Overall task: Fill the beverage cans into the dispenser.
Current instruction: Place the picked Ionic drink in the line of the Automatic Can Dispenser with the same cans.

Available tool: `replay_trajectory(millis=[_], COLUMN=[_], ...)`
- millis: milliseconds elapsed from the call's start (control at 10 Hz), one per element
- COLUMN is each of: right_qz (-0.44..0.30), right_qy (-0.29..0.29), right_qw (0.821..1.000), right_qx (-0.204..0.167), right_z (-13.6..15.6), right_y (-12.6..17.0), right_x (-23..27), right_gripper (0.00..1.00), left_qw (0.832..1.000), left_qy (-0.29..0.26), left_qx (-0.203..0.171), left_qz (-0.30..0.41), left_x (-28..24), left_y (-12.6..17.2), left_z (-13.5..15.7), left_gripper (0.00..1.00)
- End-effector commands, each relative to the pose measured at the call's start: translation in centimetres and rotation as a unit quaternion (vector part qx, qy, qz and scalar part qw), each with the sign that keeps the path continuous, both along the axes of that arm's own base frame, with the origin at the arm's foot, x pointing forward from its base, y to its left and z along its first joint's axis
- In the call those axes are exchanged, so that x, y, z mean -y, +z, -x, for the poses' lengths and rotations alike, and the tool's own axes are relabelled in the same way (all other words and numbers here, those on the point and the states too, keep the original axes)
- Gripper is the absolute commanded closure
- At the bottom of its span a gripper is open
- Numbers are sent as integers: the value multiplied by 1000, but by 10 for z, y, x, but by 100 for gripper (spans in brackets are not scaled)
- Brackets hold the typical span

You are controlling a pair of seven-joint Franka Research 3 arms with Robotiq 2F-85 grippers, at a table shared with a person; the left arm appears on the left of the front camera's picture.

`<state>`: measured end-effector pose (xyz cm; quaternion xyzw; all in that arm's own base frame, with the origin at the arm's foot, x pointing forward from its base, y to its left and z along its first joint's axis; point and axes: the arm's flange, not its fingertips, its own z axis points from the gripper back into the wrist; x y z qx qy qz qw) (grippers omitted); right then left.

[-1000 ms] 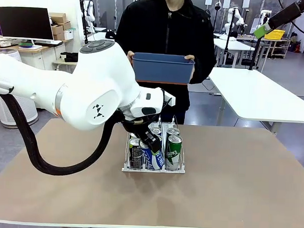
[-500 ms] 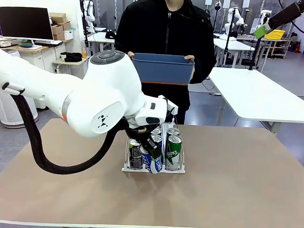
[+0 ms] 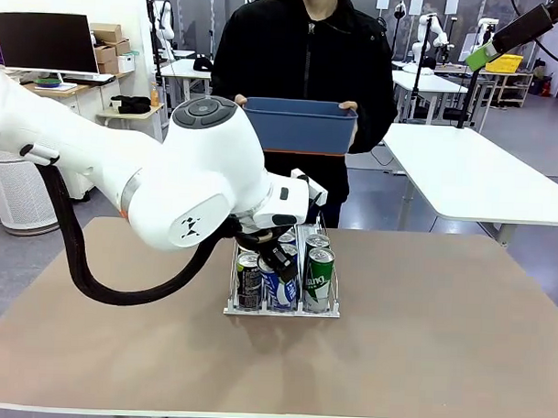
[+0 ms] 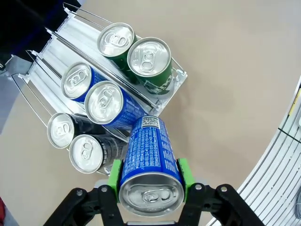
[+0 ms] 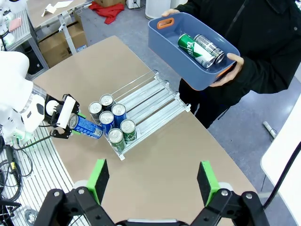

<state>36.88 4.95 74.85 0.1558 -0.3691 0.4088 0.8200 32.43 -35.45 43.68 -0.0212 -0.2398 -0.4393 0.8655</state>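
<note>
Beverage cans (image 4: 149, 57) stand six in the dispenser (image 4: 55, 51): two black, two blue, two green, silver tops up, one pair in each wire-split lane, on the matte tan table (image 3: 439, 343). Our left gripper (image 4: 149, 175) clamps a seventh, a blue-and-white can (image 4: 149, 148), tilted at the middle lane's near end, where the front blue can stands in its way. Our right gripper (image 5: 153, 181) hangs high, jaws wide, holding nothing. Across the table a person holds a smooth blue plastic bin (image 5: 171, 59) with two more cans lying inside. Since a second ago our left arm's bulky white joint has swung rightward, and the held can stands steeper.
</note>
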Motion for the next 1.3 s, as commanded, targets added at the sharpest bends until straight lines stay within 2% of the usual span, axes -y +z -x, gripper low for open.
replay_trajectory(millis=[0,200,700,1200], right_qz=[-5,-5,-5,-5], right_qy=[1,1,1,1], right_qw=[1000,1000,1000,1000], right_qx=[0,0,0,0], right_z=[-1,-1,-1,-1], right_y=[-1,-1,-1,-1], right_x=[1,1,1,1], right_gripper=[0,0,0,0], left_qw=[1000,1000,997,998], left_qy=[16,14,39,29], left_qx=[20,23,61,48], left_qz=[8,2,-20,3], left_x=[13,10,10,12], left_y=[-4,-9,-10,-17], left_z=[-12,-23,-44,-62], left_gripper=[42,42,42,42])
